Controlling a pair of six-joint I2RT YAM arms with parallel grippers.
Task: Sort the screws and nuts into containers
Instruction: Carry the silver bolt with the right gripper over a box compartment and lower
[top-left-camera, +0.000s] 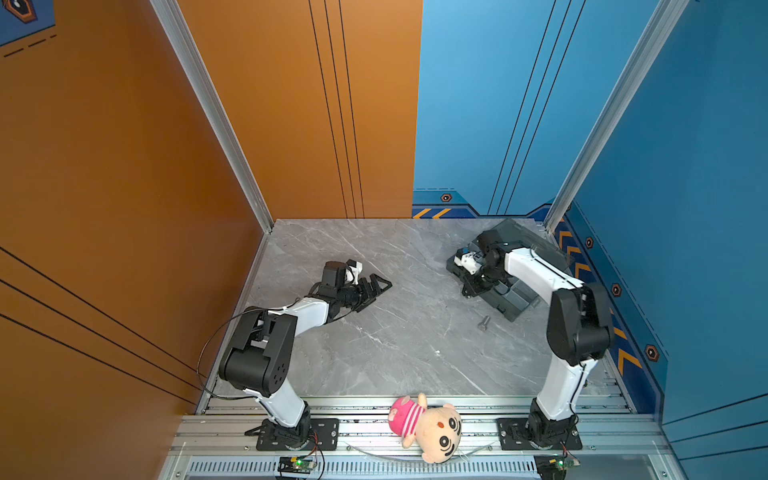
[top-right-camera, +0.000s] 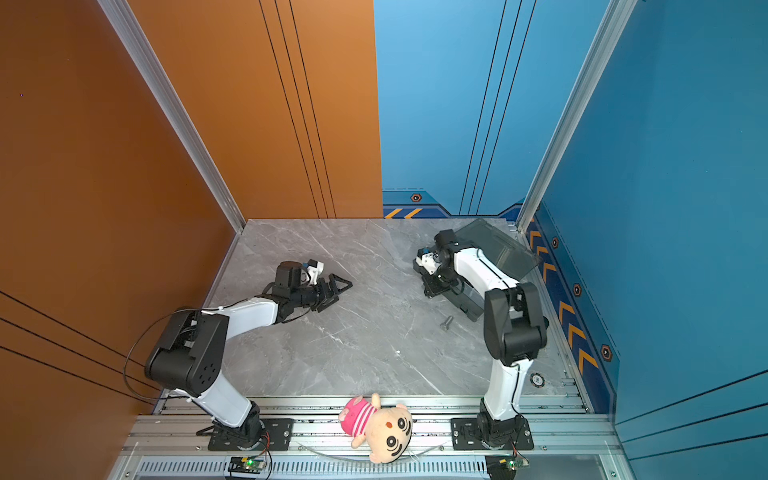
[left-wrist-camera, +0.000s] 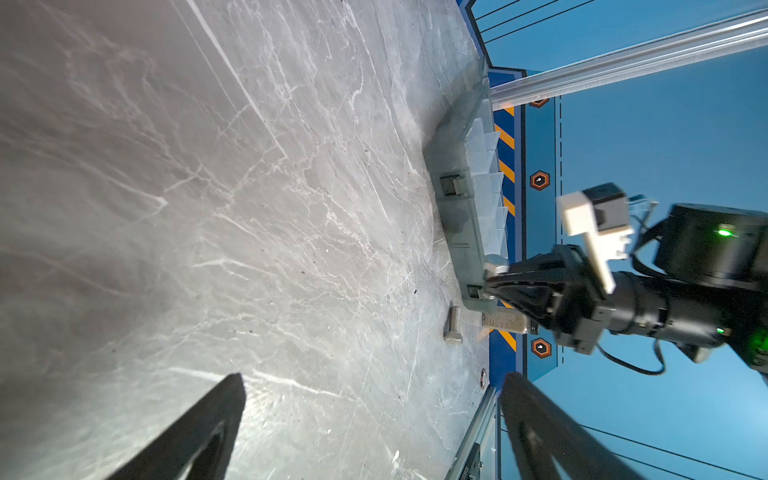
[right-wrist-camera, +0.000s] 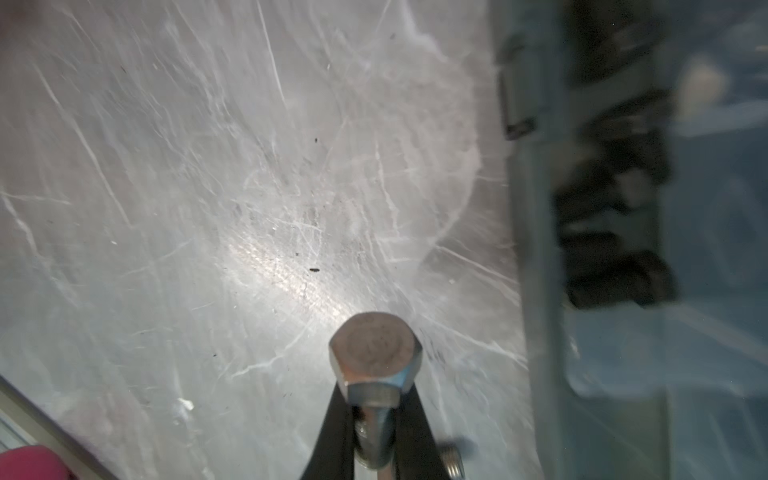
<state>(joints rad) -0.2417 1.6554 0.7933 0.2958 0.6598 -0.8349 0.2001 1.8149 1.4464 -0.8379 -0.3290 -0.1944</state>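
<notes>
Clamped on the shank of a silver hex bolt (right-wrist-camera: 376, 353), the right gripper (right-wrist-camera: 372, 401) had its jaws drawn nearly together, and the bolt's head jutted past the fingertips. We saw it over the grey marble table (right-wrist-camera: 166, 208), just beside the outer wall of the organizer box (right-wrist-camera: 536, 249). Dark blurred pieces (right-wrist-camera: 615, 216) lay in one of the box's compartments. A second silver hex bolt (top-left-camera: 484, 323) lay on its side on the table near the box's corner, apart from it. Well to the left, the left gripper (top-left-camera: 376, 295) sat low over the table, jaws spread wide and empty.
</notes>
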